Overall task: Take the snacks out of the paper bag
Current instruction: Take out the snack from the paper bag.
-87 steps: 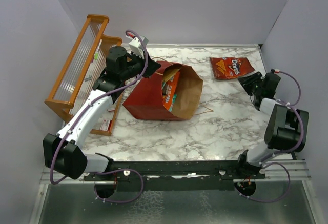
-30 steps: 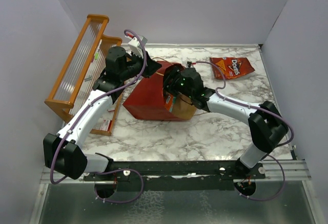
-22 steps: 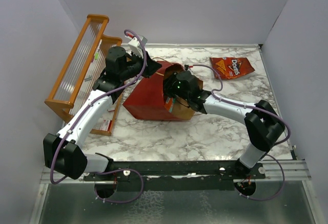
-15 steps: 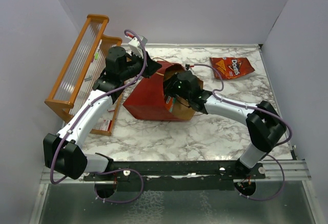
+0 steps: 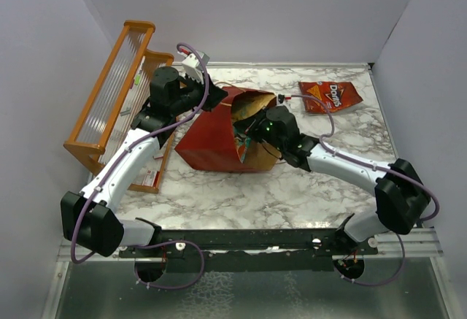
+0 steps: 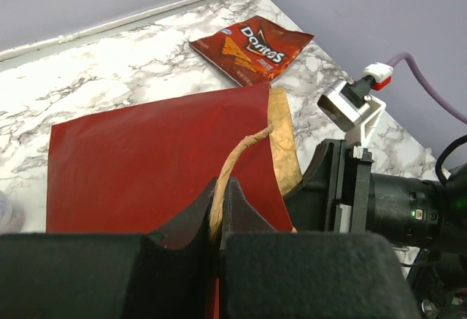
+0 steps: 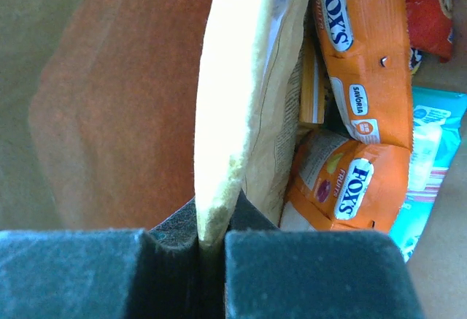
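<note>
The paper bag (image 5: pixel 213 135), dark red outside and brown inside, lies on its side with its mouth to the right. My left gripper (image 5: pixel 210 98) is shut on its twine handle (image 6: pixel 239 155) and holds the upper edge up; the bag's red side fills the left wrist view (image 6: pixel 146 158). My right gripper (image 5: pixel 249 131) is in the bag's mouth, shut on the edge of a pale yellow packet (image 7: pixel 222 100). Beside it inside lie two orange Fox's packets (image 7: pixel 361 49), a teal packet (image 7: pixel 434 166) and a small red packet (image 7: pixel 427 5). The Doritos bag (image 5: pixel 330 95) lies flat at the far right.
An orange wooden rack (image 5: pixel 117 93) stands at the far left against the wall. A small red and white box (image 5: pixel 149 180) lies by its near end. The right arm's wrist (image 6: pixel 379 195) is close to the bag's mouth. Walls close in the table's left, back and right.
My right arm swung from beside the Doritos bag to the paper bag's mouth and reached in. In the last half second it has drawn back slightly to the right. The left arm has not moved.
</note>
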